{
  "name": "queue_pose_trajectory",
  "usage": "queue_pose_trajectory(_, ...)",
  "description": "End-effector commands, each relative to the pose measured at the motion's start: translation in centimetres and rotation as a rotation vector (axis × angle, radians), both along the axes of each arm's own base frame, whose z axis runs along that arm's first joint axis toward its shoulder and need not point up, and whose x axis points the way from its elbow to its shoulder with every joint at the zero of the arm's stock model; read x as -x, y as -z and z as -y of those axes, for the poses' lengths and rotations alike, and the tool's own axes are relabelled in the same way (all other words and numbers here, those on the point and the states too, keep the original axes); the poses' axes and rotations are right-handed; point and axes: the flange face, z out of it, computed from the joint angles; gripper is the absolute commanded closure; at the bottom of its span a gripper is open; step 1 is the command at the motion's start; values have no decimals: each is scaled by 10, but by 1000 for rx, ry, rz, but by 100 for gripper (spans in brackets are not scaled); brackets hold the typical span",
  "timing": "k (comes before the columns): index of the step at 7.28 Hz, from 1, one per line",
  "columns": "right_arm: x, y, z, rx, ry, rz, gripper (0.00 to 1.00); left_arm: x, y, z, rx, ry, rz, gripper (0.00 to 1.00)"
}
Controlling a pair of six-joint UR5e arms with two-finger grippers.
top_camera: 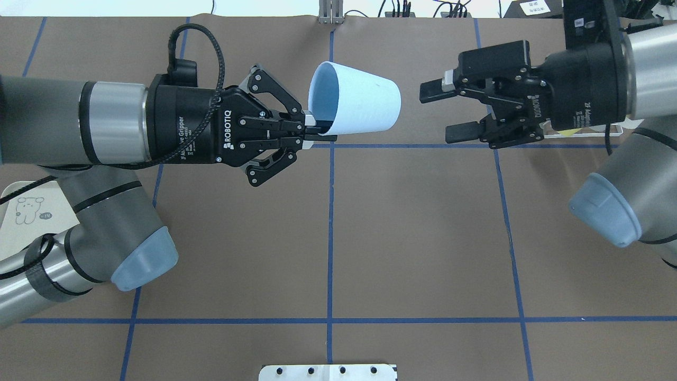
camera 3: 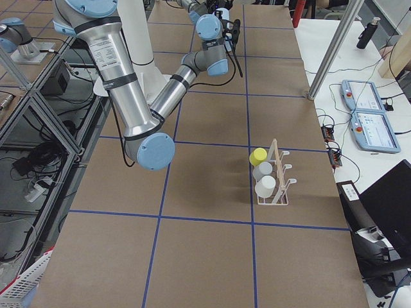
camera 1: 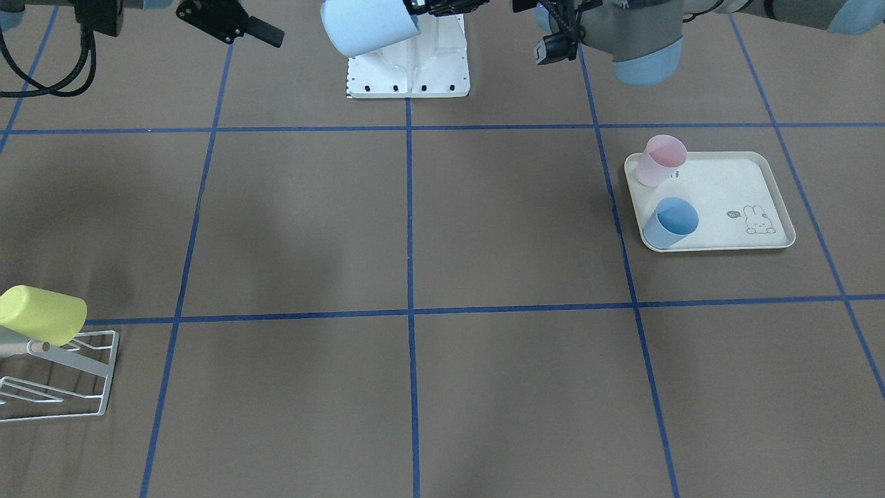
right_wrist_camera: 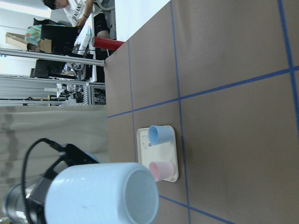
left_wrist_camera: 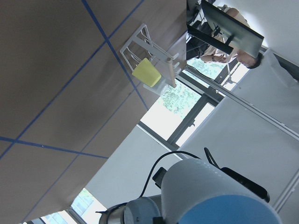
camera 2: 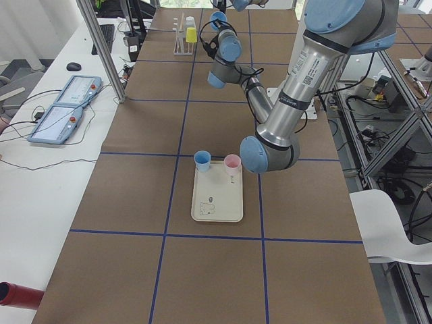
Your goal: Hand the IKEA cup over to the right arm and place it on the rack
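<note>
The IKEA cup (top_camera: 359, 103) is pale blue and lies on its side in the air above the table's middle, its base towards the right arm. My left gripper (top_camera: 320, 129) is shut on the wall at its rim. My right gripper (top_camera: 441, 112) stands open a short gap from the cup's base, not touching it. The same cup (right_wrist_camera: 103, 193) fills the lower left of the right wrist view. The white wire rack (camera 1: 109, 373) stands at the table's end on the robot's right, and a yellow cup (camera 1: 41, 315) hangs on it.
A cream tray (camera 1: 733, 187) on the robot's left side holds a pink cup (camera 1: 660, 160) and a blue cup (camera 1: 671, 223). In the exterior right view the rack (camera 3: 280, 192) also holds white cups. A white base plate (camera 1: 408, 69) lies by the robot.
</note>
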Motion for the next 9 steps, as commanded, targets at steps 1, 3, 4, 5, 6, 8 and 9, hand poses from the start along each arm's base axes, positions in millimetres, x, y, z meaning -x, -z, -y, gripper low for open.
queue_pose_trajectory(1, 10, 34, -11, 12, -2, 108, 2, 9, -20, 0, 29, 22, -115, 100)
queue_pose_trajectory(3, 27, 16, -6, 34, -14, 252, 4, 11, -21, -5, 44, 24, -190, 100)
queue_pose_trajectory(4, 27, 15, -3, 43, -37, 271, 4, 4, -22, -14, 47, 17, -228, 100)
queue_pose_trajectory(5, 29, 16, -1, 55, -50, 283, 4, -4, -21, -23, 66, 18, -273, 100)
queue_pose_trajectory(6, 29, 18, 0, 61, -61, 294, 4, -12, -21, -35, 83, 7, -318, 100)
queue_pose_trajectory(8, 34, 19, -4, 60, -47, 297, 4, -18, -22, -44, 102, 4, -352, 100)
queue_pose_trajectory(9, 35, 22, -6, 56, -43, 301, 4, -18, -22, -44, 102, 4, -354, 100)
